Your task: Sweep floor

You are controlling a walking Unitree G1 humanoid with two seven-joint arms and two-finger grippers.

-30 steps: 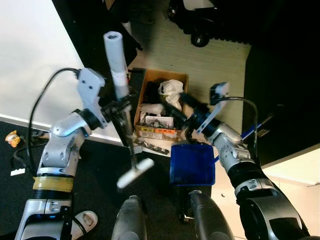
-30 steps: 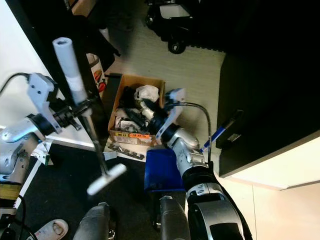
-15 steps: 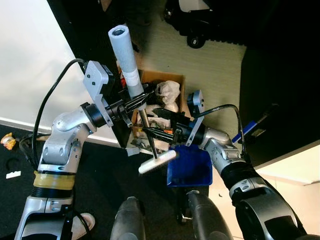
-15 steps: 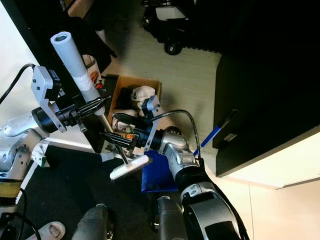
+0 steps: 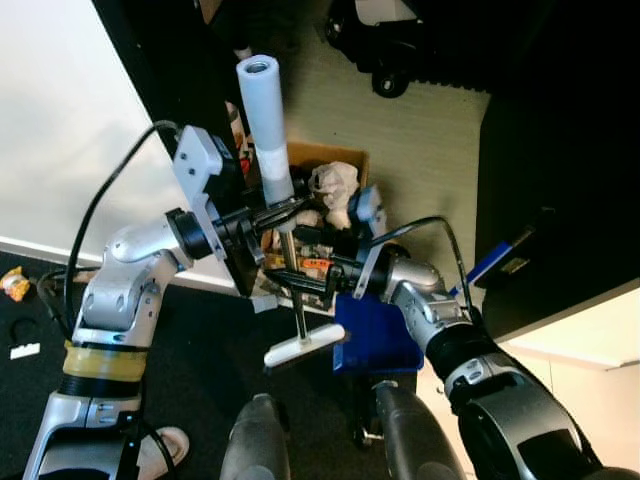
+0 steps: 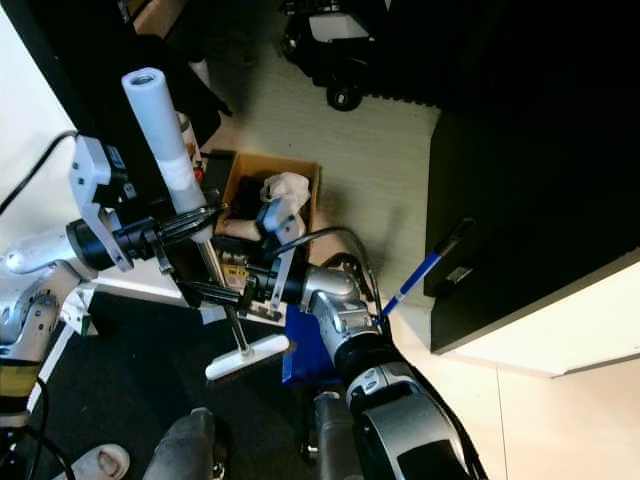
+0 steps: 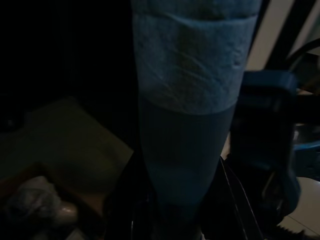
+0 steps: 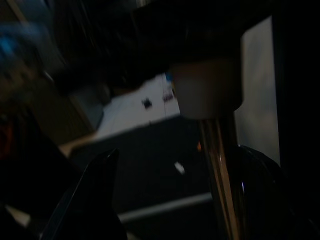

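Broom (image 5: 283,215) upright before cardboard box (image 5: 335,170). Left end effector (image 5: 283,212) pinching its handle below the grip; right end effector (image 5: 298,276) spread around the shaft lower down. Blue dustpan (image 5: 378,333) beside broom.

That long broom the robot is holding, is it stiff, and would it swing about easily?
Probably stiff: the broom has a straight thin metal shaft that shows no bend. It likely pivots easily, since the left gripper holds it just below the thick white handle grip, far from the small white head. The right gripper beside the shaft may steady it.
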